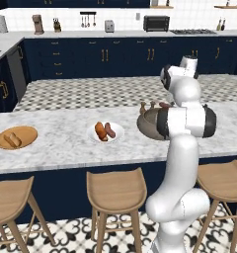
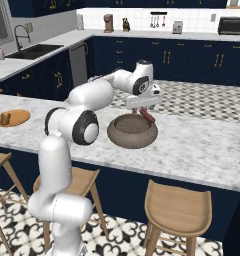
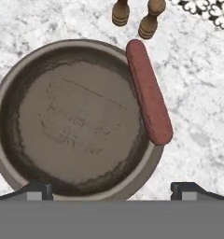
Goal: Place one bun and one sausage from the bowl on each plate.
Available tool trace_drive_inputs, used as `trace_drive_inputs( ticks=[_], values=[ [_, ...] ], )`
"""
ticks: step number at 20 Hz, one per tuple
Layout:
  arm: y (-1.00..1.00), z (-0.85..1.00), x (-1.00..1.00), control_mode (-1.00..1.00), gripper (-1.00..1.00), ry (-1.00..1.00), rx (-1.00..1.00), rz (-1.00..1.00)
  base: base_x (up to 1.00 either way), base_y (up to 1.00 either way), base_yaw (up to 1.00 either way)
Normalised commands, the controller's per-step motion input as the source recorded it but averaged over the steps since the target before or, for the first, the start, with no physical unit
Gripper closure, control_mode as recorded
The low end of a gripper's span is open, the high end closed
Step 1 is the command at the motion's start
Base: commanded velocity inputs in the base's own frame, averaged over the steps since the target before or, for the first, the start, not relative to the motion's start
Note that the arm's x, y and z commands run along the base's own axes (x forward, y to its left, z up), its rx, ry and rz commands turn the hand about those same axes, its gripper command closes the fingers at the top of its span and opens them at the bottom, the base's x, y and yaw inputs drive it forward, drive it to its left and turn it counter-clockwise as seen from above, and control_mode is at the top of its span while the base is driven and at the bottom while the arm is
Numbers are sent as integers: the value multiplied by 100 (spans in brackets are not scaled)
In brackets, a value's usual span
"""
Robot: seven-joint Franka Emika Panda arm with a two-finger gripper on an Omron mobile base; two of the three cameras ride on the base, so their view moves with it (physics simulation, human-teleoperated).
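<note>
The hand view is looking straight down into the bowl, and it is showing the bowl's dark speckled floor bare, with one sausage lying across the rim on the side toward the right jaw tip; whether that sausage is resting on the rim or partly on the marble desk cannot be told from here. Beyond the bowl, past the sausage's far end, two small wooden shakers are standing side by side on the desk.

The left base view is adding what the hand view is missing: the white plate is sitting on the desk well off to the left of the jaws, carrying a bun and a sausage, and the wooden plate is sitting farther left still, carrying a bun. The arm is hiding much of the bowl in this view.

The right base view is showing the jaws hanging above the far rim of the bowl, with the sausage just below them.

The jaws are standing wide apart, their two dark tips showing at opposite sides of the hand view's lower edge, and they are holding nothing and touching nothing.
</note>
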Motion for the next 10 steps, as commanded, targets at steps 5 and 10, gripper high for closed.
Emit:
trace_drive_inputs(
  ticks=[5,10],
  values=[
    [-6,-40,41,-100,-100,3,0,-27,0,0,0],
    [-36,-28,28,-100,-100,0,0,-3,0,0,0]
  ],
)
